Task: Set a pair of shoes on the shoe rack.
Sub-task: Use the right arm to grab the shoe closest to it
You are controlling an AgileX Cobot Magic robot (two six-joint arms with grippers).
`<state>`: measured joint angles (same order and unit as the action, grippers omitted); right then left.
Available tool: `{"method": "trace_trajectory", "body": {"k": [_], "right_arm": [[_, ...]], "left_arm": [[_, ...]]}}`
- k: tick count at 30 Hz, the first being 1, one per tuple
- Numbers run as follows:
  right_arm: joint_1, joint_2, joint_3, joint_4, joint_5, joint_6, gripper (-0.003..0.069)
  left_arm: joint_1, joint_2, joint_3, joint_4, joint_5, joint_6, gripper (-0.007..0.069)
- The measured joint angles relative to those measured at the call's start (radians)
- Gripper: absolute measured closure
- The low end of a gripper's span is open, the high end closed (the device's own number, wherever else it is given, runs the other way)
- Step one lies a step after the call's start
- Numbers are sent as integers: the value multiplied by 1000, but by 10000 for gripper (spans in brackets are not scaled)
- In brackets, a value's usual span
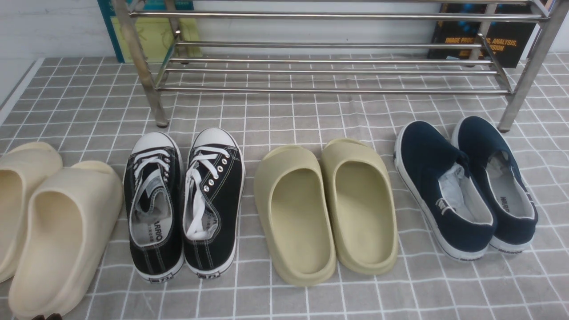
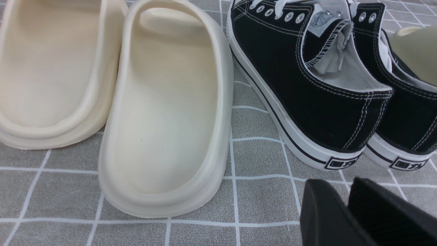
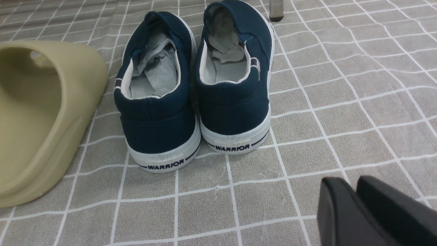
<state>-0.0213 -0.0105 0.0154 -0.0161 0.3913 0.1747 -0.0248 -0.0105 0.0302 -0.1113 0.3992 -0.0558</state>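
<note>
Navy canvas shoes [image 1: 462, 186], shiny steel rack [image 1: 333, 49]

Bright even light, prob. overhead, soft shadows; mild glare on shoe rack [image 1: 333, 16] bars; pics sharp

Two navy slip-on sneakers [image 1: 422, 153], two black lace-up sneakers [image 1: 222, 191], two olive foam slides [image 1: 289, 158] and two cream foam slides [image 1: 75, 186] are counted. One steel shoe rack [image 1: 333, 91] and two books [image 1: 453, 31] are seen.

Navy slip-ons [image 1: 462, 178] — before the shoe rack [image 1: 333, 90]
</note>
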Motion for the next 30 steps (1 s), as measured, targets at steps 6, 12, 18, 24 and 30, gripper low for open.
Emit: {"method": "trace_trajectory", "body": {"k": [6, 12, 18, 24, 30], "right_arm": [[0, 0, 0, 16, -13, 0, 545], [0, 0, 11, 98, -197, 0, 538], [0, 0, 11, 121, -625, 1, 530], [-7, -1, 11, 142, -884, 4, 524], [-8, 4, 11, 166, -788, 4, 521]], "left_arm": [[0, 0, 0, 0, 0, 0, 488], [0, 0, 0, 0, 0, 0, 477], [0, 0, 0, 0, 0, 0, 470], [0, 0, 0, 0, 0, 0, 470], [0, 0, 0, 0, 0, 0, 470]]}}
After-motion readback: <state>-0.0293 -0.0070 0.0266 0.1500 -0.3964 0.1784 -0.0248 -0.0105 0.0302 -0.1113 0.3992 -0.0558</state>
